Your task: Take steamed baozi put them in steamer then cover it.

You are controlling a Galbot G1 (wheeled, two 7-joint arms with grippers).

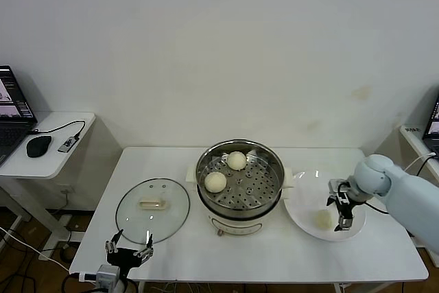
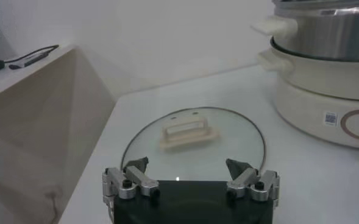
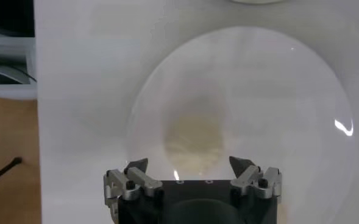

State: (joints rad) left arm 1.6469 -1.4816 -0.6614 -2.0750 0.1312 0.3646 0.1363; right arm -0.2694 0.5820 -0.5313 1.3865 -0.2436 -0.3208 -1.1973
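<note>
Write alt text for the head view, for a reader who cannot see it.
On a white table, a steel steamer holds two baozi, with its glass cover lying flat to the left. The right gripper, fingers open, hovers over a baozi on a white plate. The left gripper waits open near the cover.

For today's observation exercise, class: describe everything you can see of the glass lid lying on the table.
The lid is a round disc of clear glass with a thin metal rim and a cream rectangular handle at its centre. It lies flat on the white table, handle up, to the robot's left of the steamer and apart from it. Nothing touches it: the left gripper is open at the table's near edge, just short of its rim.
</note>
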